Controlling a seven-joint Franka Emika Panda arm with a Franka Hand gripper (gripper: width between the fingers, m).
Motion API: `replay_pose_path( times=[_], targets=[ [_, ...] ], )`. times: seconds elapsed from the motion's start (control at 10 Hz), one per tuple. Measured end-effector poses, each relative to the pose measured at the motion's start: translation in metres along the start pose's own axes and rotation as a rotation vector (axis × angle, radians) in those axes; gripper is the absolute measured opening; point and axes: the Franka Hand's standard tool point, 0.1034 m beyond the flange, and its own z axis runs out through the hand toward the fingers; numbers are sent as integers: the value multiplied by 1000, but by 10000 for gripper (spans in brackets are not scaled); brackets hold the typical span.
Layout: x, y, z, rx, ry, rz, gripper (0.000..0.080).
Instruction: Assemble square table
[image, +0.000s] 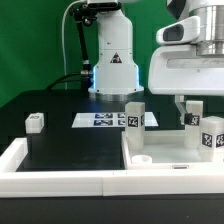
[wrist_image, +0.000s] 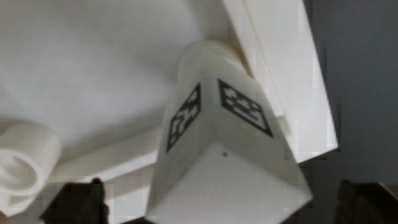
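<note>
Wrist view, claw (wrist_image: 199, 190) spread wide, tagged white leg (wrist_image: 222, 150) between its fingertips, ungripped

Exterior view frontal, low, wrist view close above leg (wrist_image: 222, 150)

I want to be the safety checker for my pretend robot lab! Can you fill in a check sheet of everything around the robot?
Surface: black table with white rim bars; the marker board lies flat on it.
Job's things: the white table top lies flat. One leg lies alone at the exterior view's left, one leg stands by the top's far corner, and two legs are at the exterior view's right.
Clutter: nothing seen.
Grippers: the pincer is open, with a tagged leg between its fingers, untouched.
Cables: a black cable hangs beside the robot base.
Surroundings: green backdrop, dark elsewhere.
</note>
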Motion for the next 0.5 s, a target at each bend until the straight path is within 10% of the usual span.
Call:
replay_pose_path(
  times=[0.5],
  targets=[
    [-9, -5, 3, -7, 1, -328, 649]
  ],
)
